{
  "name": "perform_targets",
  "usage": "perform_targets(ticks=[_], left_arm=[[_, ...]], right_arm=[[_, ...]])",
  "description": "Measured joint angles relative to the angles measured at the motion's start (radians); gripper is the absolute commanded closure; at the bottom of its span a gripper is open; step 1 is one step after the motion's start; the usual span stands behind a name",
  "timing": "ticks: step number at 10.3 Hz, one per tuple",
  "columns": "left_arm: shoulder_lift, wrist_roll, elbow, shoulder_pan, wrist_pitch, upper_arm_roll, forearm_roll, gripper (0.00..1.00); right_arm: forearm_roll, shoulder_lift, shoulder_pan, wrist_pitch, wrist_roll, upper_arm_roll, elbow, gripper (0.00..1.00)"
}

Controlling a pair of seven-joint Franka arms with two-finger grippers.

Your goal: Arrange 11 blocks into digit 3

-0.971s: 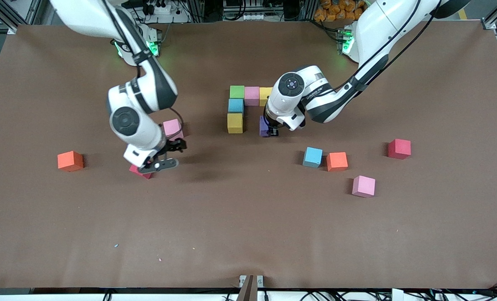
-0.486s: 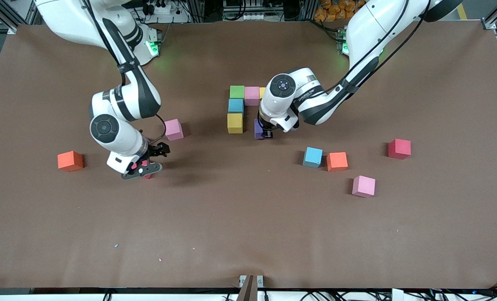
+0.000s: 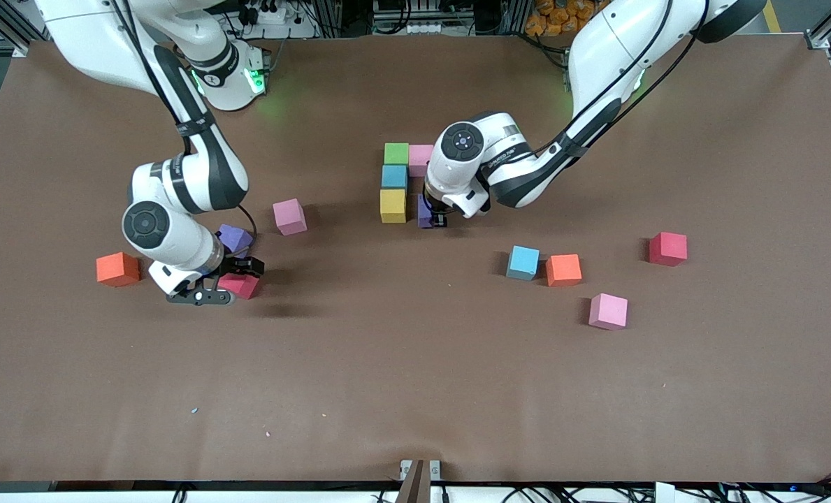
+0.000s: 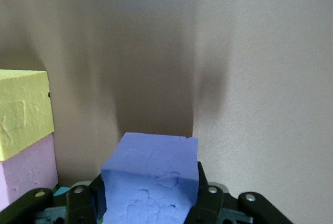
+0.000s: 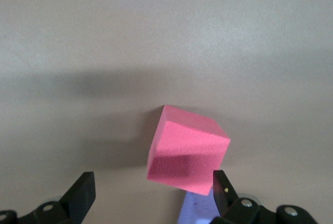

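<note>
Four blocks form a corner: green (image 3: 396, 153), pink (image 3: 421, 155), light blue (image 3: 394, 176) and yellow (image 3: 393, 205). My left gripper (image 3: 432, 215) is shut on a purple block (image 3: 424, 212) (image 4: 151, 177), held low beside the yellow one with a narrow gap. A yellow block (image 4: 23, 112) and a pink block (image 4: 26, 172) lie close by in the left wrist view. My right gripper (image 3: 223, 281) (image 5: 153, 193) stands open around a tilted red block (image 3: 240, 285) (image 5: 187, 151), which sits nearer one finger (image 5: 223, 190). A second purple block (image 3: 235, 239) (image 5: 195, 208) lies just beside it.
Loose blocks: orange (image 3: 117, 269) toward the right arm's end, pink (image 3: 289, 216) between the arms. Light blue (image 3: 523, 263), orange (image 3: 563, 270), red (image 3: 667, 249) and pink (image 3: 609, 311) lie toward the left arm's end.
My right arm swung toward its own end of the table, uncovering a purple block, and its jaws now straddle the red block. My left gripper carried its purple block closer to the yellow one.
</note>
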Motion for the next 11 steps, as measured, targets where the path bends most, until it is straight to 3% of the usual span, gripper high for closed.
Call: perform_targets(ticks=[4, 11], left_arm=[[0.001, -0.010, 0.017, -0.070, 0.022, 0.066, 0.000, 1.00], [0.035, -0.011, 0.060, -0.101, 0.026, 0.077, 0.000, 1.00]], right_arm=[[0.001, 0.025, -0.015, 0.057, 0.153, -0.003, -0.005, 0.00], [0.001, 0.089, -0.074, 0.128, 0.181, -0.001, -0.006, 0.00]])
